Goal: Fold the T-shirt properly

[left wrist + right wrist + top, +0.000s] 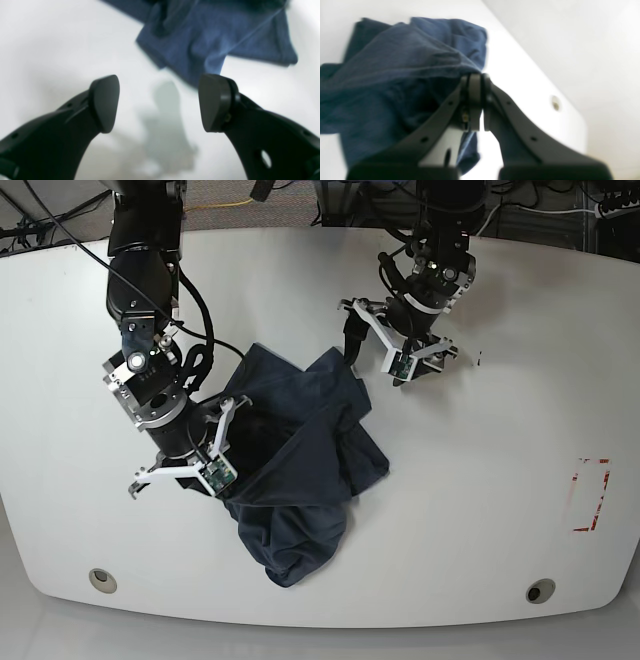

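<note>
closest to your left wrist camera, the left gripper (158, 102) stands with its jaws spread wide and nothing between them; only bare white table (50, 45) and the gripper's own shadow show in the gap. just beyond its right fingertip (215, 102) lies a corner of the t-shirt (212, 37), blurred, with a sleeve-like flap spread flat on the surface. you cannot tell from this view whether that fingertip touches the cloth or only sits in front of it.

through the right wrist camera, the right gripper (477, 82) has its jaws pressed together, and the navy fabric (395, 82) bunches up right at the tips and drapes away to the left, so it is clamped on a fold of the shirt. a small round hole (555, 103) in the table shows to the right, near the rounded edge.

from the base view, the shirt (300, 470) lies crumpled in a heap in the middle of the table (480, 510), a little toward the near edge. the right gripper (222, 448) sits at the heap's left side, on the left of that view, with cloth gathered against it. the left gripper (385, 345) is at the far right corner of the heap, just beside the fabric. a red outlined mark (590, 495) sits well apart on the right side of the table.
</note>
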### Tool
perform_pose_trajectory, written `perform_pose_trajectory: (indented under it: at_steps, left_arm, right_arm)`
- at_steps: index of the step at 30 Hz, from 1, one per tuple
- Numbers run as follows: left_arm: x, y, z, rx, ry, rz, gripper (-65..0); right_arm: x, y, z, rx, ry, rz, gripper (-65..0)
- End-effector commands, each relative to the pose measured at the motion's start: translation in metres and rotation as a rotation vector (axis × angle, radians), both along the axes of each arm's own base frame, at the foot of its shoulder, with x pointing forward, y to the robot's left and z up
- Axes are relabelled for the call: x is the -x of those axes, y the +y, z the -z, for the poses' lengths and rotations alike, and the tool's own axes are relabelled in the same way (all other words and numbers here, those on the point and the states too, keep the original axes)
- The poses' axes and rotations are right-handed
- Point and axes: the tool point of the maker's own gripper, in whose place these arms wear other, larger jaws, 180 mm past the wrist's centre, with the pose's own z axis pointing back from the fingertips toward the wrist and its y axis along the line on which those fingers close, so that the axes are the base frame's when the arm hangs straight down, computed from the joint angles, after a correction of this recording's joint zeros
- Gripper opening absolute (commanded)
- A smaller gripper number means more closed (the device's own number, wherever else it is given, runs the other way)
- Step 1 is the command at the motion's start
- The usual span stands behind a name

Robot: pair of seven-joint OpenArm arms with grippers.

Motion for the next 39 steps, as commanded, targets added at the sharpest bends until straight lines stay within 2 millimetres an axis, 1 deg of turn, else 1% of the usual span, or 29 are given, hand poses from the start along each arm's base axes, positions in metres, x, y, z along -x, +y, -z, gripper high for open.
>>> perform_pose_trajectory:
  at_steps: [1,3,4,5,7,8,10,14,16,17,19,20,22,24,28,30,31,36,39]
  left_arm:
    - [-0.009,0.001,-0.013,0.017,-0.048,-0.013,-18.6]
    - [-0.014,0.002,-0.016,0.017,-0.058,-0.014,-18.6]
    - [-0.020,0.003,-0.020,0.016,-0.074,-0.017,-18.6]
    - [-0.028,0.008,-0.026,0.013,-0.092,-0.030,-18.6]
    - [-0.040,0.018,-0.033,0.005,-0.118,-0.056,-18.6]
    - [-0.046,0.020,-0.035,0.004,-0.125,-0.061,-18.6]
    - [-0.058,0.019,-0.033,0.005,-0.124,-0.058,-18.6]
    - [-0.073,0.016,-0.028,0.007,-0.112,-0.049,-18.6]
    - [-0.080,0.014,-0.020,0.008,-0.092,-0.045,-18.6]
    - [-0.086,0.012,-0.017,0.009,-0.083,-0.040,-18.6]
    - [-0.090,0.010,-0.011,0.010,-0.066,-0.032,-18.6]
    - [-0.089,0.006,-0.009,0.010,-0.062,-0.020,-18.6]
    - [-0.085,-0.010,-0.008,0.009,-0.060,0.023,-18.6]
    - [-0.073,-0.028,-0.002,0.011,-0.043,0.073,-18.6]
    - [-0.056,-0.049,0.007,0.013,-0.018,0.133,-18.6]
    - [-0.053,-0.054,0.009,0.014,-0.012,0.147,-18.6]
    - [-0.048,-0.058,0.012,0.015,-0.002,0.158,-18.6]
    - [-0.036,-0.067,0.022,0.014,0.026,0.186,-18.6]
    - [-0.029,-0.068,0.041,0.007,0.079,0.193,-18.6]
  right_arm:
    - [-0.012,-0.016,-0.036,-0.012,-0.106,0.041,-65.0]
    - [-0.016,-0.034,-0.046,-0.021,-0.128,0.094,-65.0]
    - [-0.018,-0.042,-0.054,-0.029,-0.147,0.116,-65.0]
    - [-0.021,-0.047,-0.061,-0.032,-0.165,0.128,-65.0]
    - [-0.023,-0.048,-0.067,-0.015,-0.177,0.125,-65.0]
    - [-0.024,-0.049,-0.069,-0.011,-0.181,0.122,-65.0]
    - [-0.028,-0.051,-0.081,0.001,-0.209,0.119,-65.0]
    - [-0.027,-0.056,-0.098,0.035,-0.253,0.120,-65.0]
    - [-0.030,-0.061,-0.110,0.051,-0.281,0.124,-65.0]
    - [-0.034,-0.062,-0.121,0.052,-0.307,0.126,-65.0]
    - [-0.036,-0.061,-0.131,0.051,-0.330,0.124,-65.0]
    - [-0.037,-0.061,-0.134,0.050,-0.338,0.126,-65.0]
    - [-0.038,-0.064,-0.136,0.058,-0.341,0.129,-65.0]
    - [-0.038,-0.069,-0.142,0.079,-0.353,0.135,-65.0]
    - [-0.039,-0.070,-0.143,0.081,-0.355,0.135,-65.0]
    - [-0.041,-0.071,-0.143,0.078,-0.352,0.139,-65.0]
    - [-0.043,-0.072,-0.142,0.077,-0.348,0.141,-65.0]
    - [-0.043,-0.075,-0.141,0.076,-0.342,0.146,-65.0]
    - [-0.044,-0.075,-0.140,0.075,-0.340,0.146,-65.0]
